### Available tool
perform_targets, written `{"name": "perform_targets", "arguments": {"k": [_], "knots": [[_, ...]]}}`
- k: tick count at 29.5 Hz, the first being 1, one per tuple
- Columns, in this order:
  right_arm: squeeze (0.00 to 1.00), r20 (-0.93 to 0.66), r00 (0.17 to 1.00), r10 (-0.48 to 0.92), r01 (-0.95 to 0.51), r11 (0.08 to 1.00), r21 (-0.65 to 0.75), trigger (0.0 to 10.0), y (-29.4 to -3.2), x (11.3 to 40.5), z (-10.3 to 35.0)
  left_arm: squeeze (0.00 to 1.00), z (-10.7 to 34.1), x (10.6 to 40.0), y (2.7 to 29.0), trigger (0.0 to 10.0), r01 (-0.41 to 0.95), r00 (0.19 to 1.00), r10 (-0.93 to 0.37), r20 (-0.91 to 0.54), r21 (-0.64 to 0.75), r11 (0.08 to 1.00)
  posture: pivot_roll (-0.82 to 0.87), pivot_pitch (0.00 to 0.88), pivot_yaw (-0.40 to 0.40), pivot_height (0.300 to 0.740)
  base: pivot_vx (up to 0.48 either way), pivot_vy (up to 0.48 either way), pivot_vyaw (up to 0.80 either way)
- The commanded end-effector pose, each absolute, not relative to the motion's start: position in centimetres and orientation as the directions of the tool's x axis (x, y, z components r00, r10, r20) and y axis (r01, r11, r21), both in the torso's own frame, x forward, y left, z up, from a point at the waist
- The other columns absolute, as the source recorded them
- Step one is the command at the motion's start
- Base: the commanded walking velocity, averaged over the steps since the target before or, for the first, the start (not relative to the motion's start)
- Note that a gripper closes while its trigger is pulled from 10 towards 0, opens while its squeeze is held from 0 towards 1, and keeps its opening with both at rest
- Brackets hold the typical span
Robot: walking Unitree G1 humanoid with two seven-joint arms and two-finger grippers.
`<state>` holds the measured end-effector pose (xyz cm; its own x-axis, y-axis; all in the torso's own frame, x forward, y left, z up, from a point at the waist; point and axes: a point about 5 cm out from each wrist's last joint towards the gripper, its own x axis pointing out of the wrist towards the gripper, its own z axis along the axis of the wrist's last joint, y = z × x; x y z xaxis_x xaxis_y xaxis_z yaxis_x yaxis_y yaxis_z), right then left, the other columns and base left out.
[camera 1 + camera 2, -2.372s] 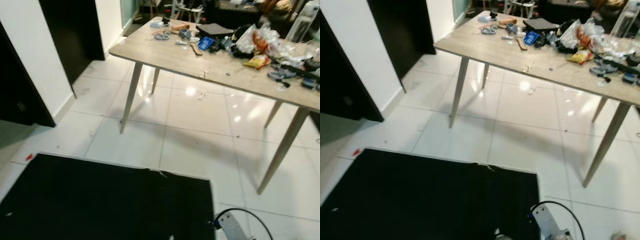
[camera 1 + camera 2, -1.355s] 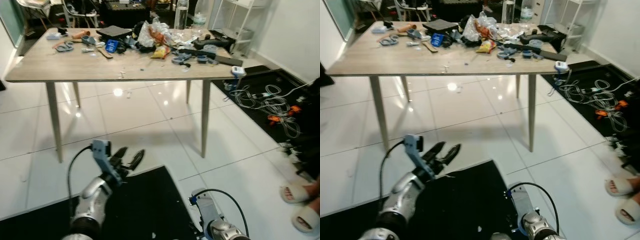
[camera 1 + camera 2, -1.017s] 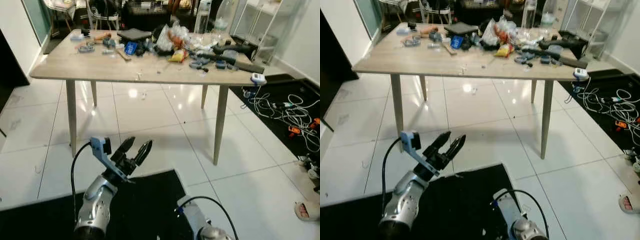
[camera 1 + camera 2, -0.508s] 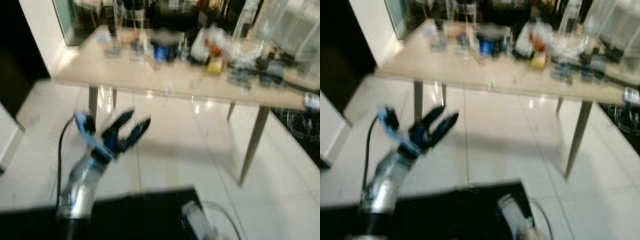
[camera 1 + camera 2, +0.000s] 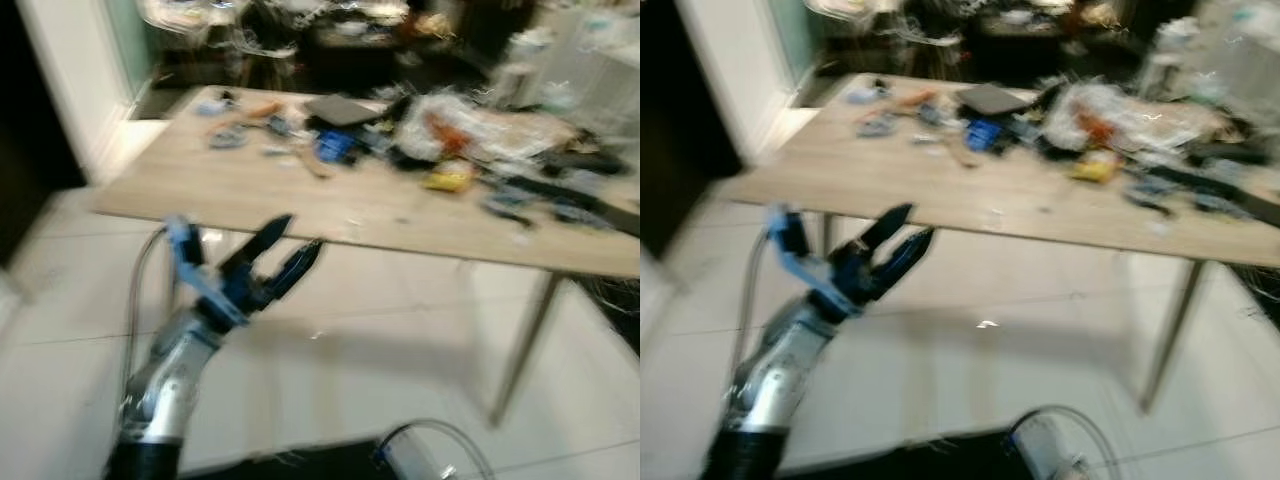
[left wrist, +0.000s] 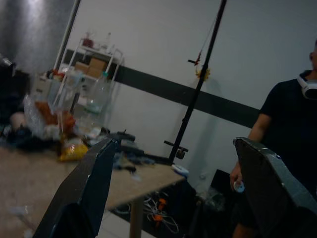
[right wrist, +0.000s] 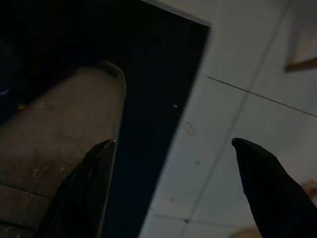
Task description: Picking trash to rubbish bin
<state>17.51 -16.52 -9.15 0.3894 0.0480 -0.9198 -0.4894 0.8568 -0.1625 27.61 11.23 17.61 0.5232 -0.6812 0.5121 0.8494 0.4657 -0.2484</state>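
At the bottom of the head views, below the raised arm, the right gripper (image 7: 168,148) hangs low over the floor, its two black fingers (image 7: 84,193) spread wide apart with nothing between them. Under it lie a black mat (image 7: 148,74) and white floor tiles (image 7: 237,129), and a pale rounded surface (image 7: 54,129) sits just beside one finger; what that surface is cannot be told.

Higher and to the robot's left, the left gripper (image 5: 275,262) is lifted in front of the near edge of the wooden table (image 5: 250,185). Its fingers are also parted and empty, pointing toward the table without touching it. Both head views are blurred.

Beyond the left gripper, the tabletop carries a scatter of things. Nearest past the fingertips are small pale scraps (image 5: 352,226) by the table edge. Farther on lie a blue item (image 5: 333,147), a dark flat slab (image 5: 343,110), and a small yellow packet (image 5: 447,180). Behind the packet is a heap of crumpled clear plastic bags (image 5: 480,125) with orange showing inside; this litter all rests on the table, well ahead of the gripper and to its right.

Farthest off, in the left wrist view, a white shelf rack (image 6: 94,84) stands against the wall, a black pole (image 6: 198,84) rises beside it, and a person in a dark shirt (image 6: 292,129) stands past the table's end.
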Motion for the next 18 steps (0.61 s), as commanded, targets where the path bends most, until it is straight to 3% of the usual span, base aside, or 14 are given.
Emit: {"name": "perform_targets", "arguments": {"k": [1, 12, 18], "knots": [[0.0, -0.932, 0.359, 0.048, -0.505, 0.85, -0.151, 10.0, -16.2, 16.5, -9.6, 0.0, 17.5, 27.6, 10.8, 10.0, 0.85, 0.523, -0.692, 0.497, -0.24, 0.47, 0.05, 0.014, 0.022, 0.74, 0.48, 0.0, 0.0], [0.0, -0.947, 0.322, -0.011, -0.492, 0.853, -0.177, 10.0, -19.7, 14.2, -10.1, 0.0, 17.2, 28.6, 10.0, 10.0, 0.819, 0.568, -0.699, 0.434, -0.21, 0.535, 0.02, 0.015, 0.036, 0.74, 0.48, 0.0, 0.0], [0.0, -0.947, 0.321, -0.012, -0.492, 0.853, -0.177, 10.0, -19.3, 14.1, -10.2, 0.0, 17.0, 29.0, 10.0, 10.0, 0.809, 0.581, -0.701, 0.413, -0.196, 0.554, 0.02, 0.017, 0.038, 0.74, 0.48, 0.0, 0.0]]}}
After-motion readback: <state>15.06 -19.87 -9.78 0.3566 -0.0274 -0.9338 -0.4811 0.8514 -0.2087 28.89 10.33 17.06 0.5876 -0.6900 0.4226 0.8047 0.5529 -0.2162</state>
